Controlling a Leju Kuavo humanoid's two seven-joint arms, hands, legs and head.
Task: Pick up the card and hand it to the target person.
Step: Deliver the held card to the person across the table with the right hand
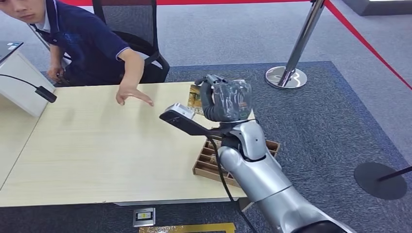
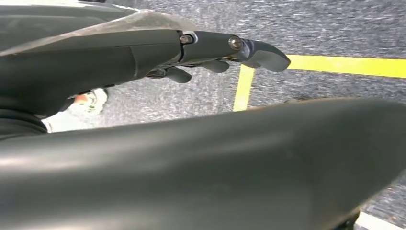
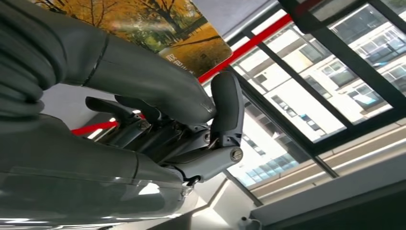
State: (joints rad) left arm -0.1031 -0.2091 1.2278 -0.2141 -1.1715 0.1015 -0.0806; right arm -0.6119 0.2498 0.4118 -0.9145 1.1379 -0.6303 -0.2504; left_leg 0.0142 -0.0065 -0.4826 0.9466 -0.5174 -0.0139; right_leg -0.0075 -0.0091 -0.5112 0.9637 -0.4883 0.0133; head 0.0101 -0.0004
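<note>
The pale wooden tabletop (image 1: 97, 145) takes up most of the head view, with a person (image 1: 82, 43) seated at its far edge, one arm stretched forward so that the person's hand (image 1: 130, 94) hovers palm-down over the wood, likely reaching to receive something. At the near right corner sits a wooden divided tray (image 1: 209, 162) (probably where the cards are stored), partly hidden by the silver right arm (image 1: 262, 179) that rises over it.

The right hand (image 1: 226, 99) is raised above the tabletop's right side, turned toward the person, fingers curled. The card (image 3: 191, 38), printed with autumn trees in yellow and orange, is pressed between the thumb (image 3: 143, 76) and the fingers in the right wrist view, so the hand is gripping it; in the head view a sliver of it peeks out beside the hand. Held up and outward like this, it looks ready for the handover, though the two hands are well apart.

The left hand (image 2: 230, 50) hangs over grey carpet with yellow floor tape (image 2: 344, 64), fingers loosely extended, holding nothing.
</note>
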